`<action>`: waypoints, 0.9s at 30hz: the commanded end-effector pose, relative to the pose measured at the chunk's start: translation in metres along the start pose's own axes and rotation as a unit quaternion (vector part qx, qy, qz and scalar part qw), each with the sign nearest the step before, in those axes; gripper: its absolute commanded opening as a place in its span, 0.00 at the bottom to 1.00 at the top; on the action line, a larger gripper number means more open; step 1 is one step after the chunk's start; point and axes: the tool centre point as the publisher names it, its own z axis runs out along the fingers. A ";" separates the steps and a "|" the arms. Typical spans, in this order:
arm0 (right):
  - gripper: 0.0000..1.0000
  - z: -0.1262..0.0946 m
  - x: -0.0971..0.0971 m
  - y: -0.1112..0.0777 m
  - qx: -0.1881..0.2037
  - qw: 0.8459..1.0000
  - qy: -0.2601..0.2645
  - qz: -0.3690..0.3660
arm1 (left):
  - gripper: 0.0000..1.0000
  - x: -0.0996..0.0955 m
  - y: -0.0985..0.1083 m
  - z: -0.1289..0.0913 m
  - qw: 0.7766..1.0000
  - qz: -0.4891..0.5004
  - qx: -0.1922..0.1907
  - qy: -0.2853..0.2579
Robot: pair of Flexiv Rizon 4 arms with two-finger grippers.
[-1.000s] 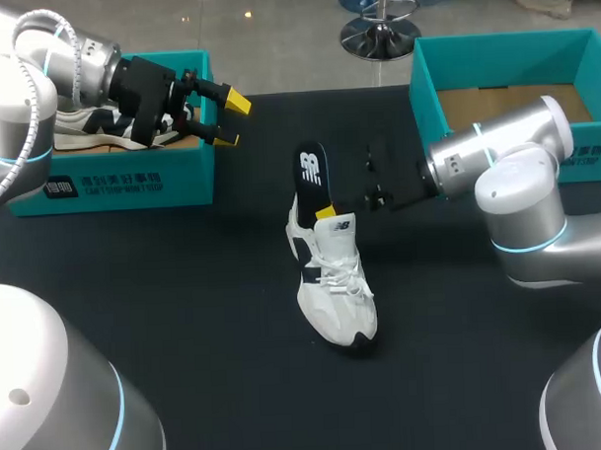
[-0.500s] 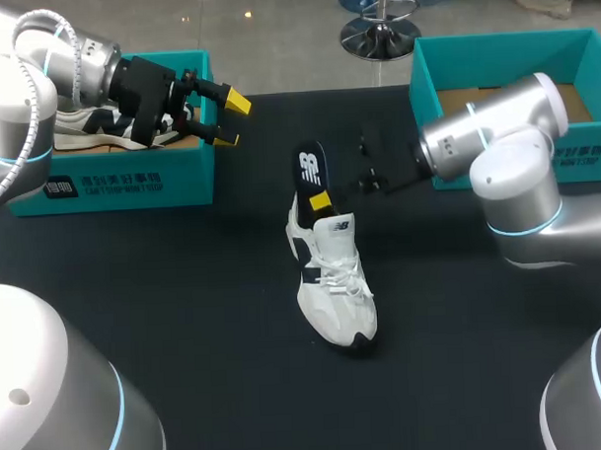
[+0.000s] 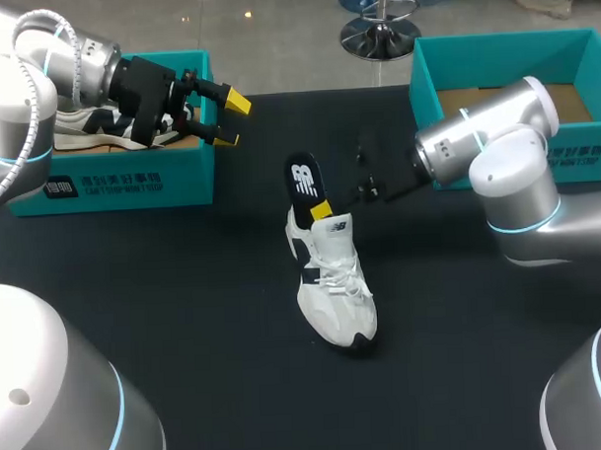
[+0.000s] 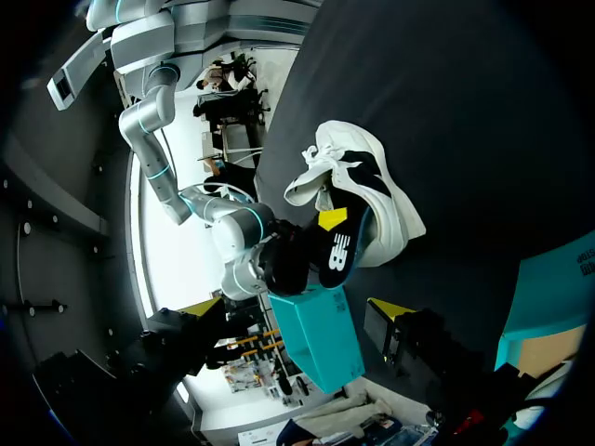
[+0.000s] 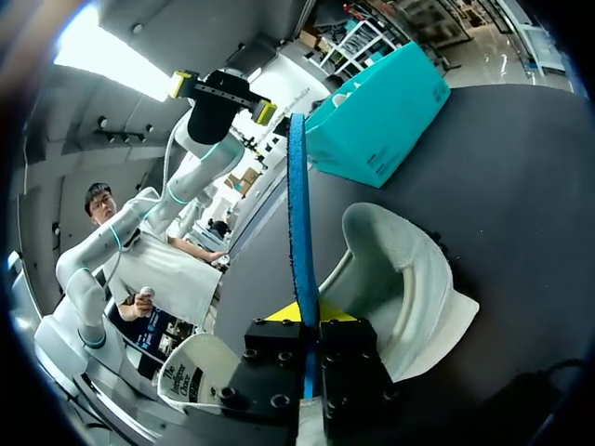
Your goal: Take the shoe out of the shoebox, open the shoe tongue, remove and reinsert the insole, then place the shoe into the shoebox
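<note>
Insole (image 3: 302,180), thin and bendy by the look, stands up at the shoe's (image 3: 332,283) twelve o'clock, right gripper (image 5: 307,336) clamped low on it, a sound hold. Left gripper (image 3: 233,121), out at ten o'clock, gapes empty.

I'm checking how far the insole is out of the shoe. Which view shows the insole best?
Head view: the insole shows its broad face, rising from the heel opening of the shoe, in the right gripper. The right wrist view shows only its thin edge between the fingers; the left wrist view shows it far off.
</note>
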 end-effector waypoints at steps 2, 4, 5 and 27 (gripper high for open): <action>0.00 0.004 -0.001 -0.007 0.008 1.000 -0.004 0.013 | 1.00 0.000 0.000 0.000 1.000 0.001 0.001 0.001; 0.00 0.004 -0.001 -0.010 0.015 1.000 -0.008 0.019 | 1.00 0.000 0.000 0.000 1.000 0.001 0.001 0.001; 0.00 0.004 -0.001 -0.011 0.016 1.000 -0.009 0.020 | 1.00 0.000 0.000 0.000 1.000 0.001 0.001 0.001; 0.17 -0.004 -0.001 0.026 0.015 0.999 -0.031 -0.022 | 1.00 0.000 0.000 0.000 1.000 0.001 0.001 0.001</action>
